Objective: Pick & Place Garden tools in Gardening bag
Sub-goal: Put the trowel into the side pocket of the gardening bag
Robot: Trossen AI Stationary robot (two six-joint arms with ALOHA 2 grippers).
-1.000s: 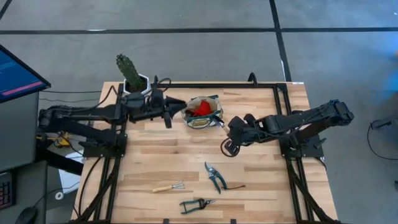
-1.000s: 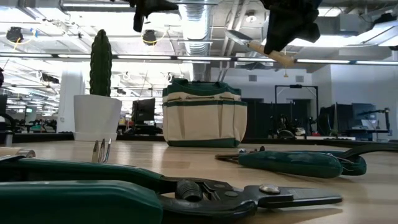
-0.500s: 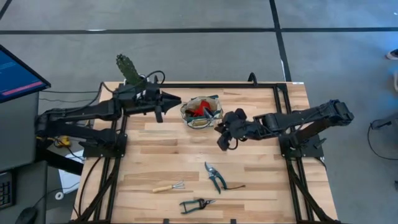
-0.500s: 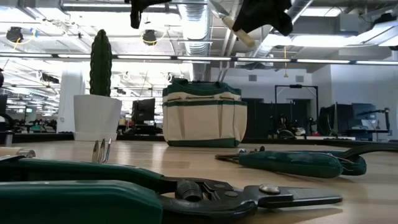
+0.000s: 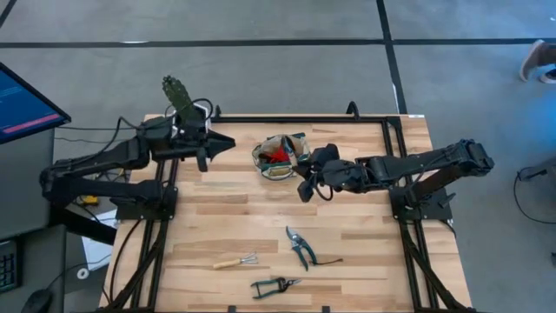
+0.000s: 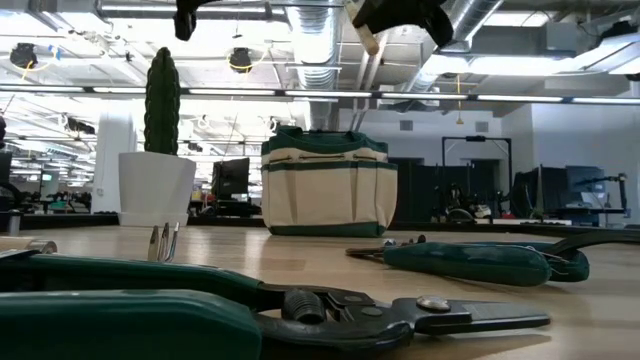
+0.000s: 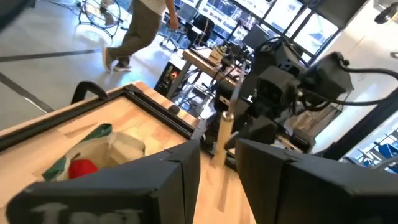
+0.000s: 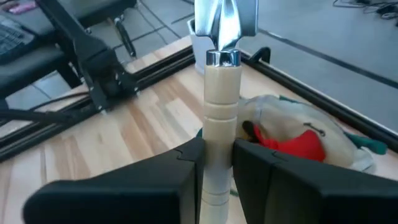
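The beige gardening bag (image 5: 280,156) with green trim stands on its base at the table's far middle, a red item (image 8: 292,146) inside it. Just right of it my right gripper (image 5: 306,181) is high above the table, shut on a wooden-handled trowel (image 8: 222,93). My left gripper (image 5: 213,143) hangs open and empty left of the bag, beside the cactus (image 5: 178,94). Two green-handled pruning shears (image 5: 300,246), (image 5: 274,284) and a small rake (image 5: 236,261) lie flat near the front edge. My right gripper pinches the trowel's wooden handle (image 8: 219,158) between its two fingers (image 8: 180,168). The metal blade (image 8: 224,18) sticks out beyond the fingers, toward the bag side. The trowel is lifted clear, high above the table; its handle end (image 6: 365,38) shows below the gripper.
The cactus in its white pot (image 6: 155,188) stands at the far left corner, close behind my left gripper. Black frame rails (image 5: 165,226) run along the table's left and right edges. A monitor (image 5: 22,104) stands off the table's left. Bare wood (image 5: 234,204) lies between bag and tools.
My right gripper has carried the trowel up and toward the table's left, closer to the bag, tipping more level as it went. My left gripper has drawn back from the bag toward the far left corner, next to the cactus. The tools on the table have stayed put.
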